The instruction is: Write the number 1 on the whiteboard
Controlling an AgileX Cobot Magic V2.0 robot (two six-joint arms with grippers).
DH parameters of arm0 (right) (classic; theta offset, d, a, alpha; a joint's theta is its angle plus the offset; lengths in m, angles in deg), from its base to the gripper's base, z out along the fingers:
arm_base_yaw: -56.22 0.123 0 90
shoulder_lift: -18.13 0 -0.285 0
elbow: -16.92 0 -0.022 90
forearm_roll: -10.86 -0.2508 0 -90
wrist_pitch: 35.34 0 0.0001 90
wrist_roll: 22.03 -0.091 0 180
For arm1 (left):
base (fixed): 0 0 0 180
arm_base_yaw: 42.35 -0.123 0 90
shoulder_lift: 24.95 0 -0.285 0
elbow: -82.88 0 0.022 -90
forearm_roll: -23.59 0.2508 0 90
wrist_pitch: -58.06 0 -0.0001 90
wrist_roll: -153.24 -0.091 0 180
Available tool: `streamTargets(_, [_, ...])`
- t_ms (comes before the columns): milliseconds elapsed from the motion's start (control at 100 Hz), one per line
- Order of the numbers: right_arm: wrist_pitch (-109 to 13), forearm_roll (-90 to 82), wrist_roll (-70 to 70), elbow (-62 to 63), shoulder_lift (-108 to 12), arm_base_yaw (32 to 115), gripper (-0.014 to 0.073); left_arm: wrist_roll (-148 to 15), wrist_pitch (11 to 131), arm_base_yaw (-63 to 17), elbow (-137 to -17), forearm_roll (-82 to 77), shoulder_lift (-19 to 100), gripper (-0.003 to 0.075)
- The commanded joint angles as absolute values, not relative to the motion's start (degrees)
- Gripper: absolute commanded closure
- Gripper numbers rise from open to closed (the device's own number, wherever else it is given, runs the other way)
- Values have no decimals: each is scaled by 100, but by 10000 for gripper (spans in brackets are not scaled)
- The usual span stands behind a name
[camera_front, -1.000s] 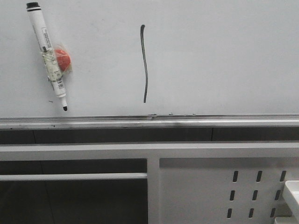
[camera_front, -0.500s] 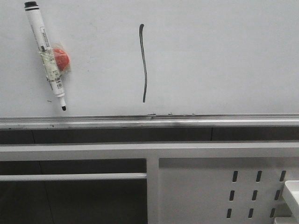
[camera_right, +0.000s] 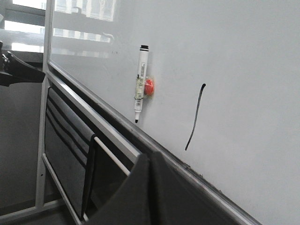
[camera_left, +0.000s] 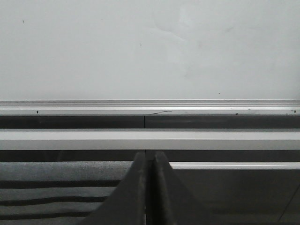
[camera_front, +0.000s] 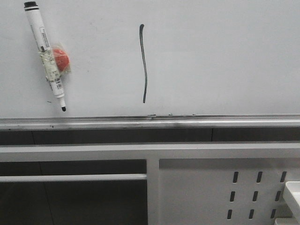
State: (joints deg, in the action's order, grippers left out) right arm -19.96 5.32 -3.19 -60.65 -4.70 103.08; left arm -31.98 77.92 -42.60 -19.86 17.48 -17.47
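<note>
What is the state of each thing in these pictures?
Whiteboard: upright, mostly blank.
Number 1: written, a thin wavy vertical stroke.
Marker: uncapped, tip down, stuck to the board by a red magnet.
Left end effector: shut, empty.
Right end effector: shut, empty.

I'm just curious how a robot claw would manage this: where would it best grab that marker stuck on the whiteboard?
Probably the bare upper barrel of the marker, above the red magnet, coming straight at the whiteboard with fingers either side. The barrel there is slim and sticks clear.
</note>
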Motion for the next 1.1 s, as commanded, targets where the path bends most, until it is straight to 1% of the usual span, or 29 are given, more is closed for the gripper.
streamTargets(0, [-1512,521,-320,-5958,-508,10274,663,-3211,7413,-4275,-1773,1666,-1866,740])
streamTargets(770, [-1512,558,-293,-5988,-508,10274,663,-3211,7401,-4275,-1773,1666,-1866,740])
streamTargets(860, [-1157,559,-259,-6172,-508,10274,663,-3211,7401,-4275,-1773,1666,-1866,740])
streamTargets(990, [-1350,559,-259,-6151,-434,10274,663,-3211,7401,-4275,-1773,1666,-1866,740])
streamTargets(1090, [-1385,534,-259,-6151,-287,10045,663,-3211,7401,-4275,-1773,1666,-1866,740])
